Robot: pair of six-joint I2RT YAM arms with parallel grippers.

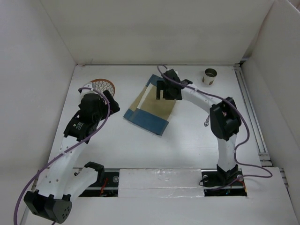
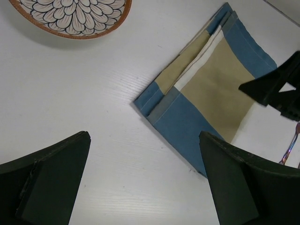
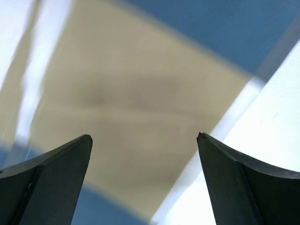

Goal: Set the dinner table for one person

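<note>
The dinner table (image 1: 187,145) is the white walled surface. A folded blue-and-tan placemat (image 1: 149,108) lies at its middle back; it also shows in the left wrist view (image 2: 211,89) and fills the right wrist view (image 3: 131,93). A flower-patterned plate with a brown rim (image 1: 102,85) sits at the back left and shows in the left wrist view (image 2: 75,18). My left gripper (image 1: 110,99) is open and empty over bare table between plate and placemat (image 2: 144,140). My right gripper (image 1: 164,93) is open and empty, close above the placemat's tan middle.
A small cup (image 1: 210,76) stands at the back right. A small metallic item (image 1: 206,122) lies by the right arm, partly hidden. White panels wall the table on three sides. A rail (image 1: 251,112) runs along the right edge.
</note>
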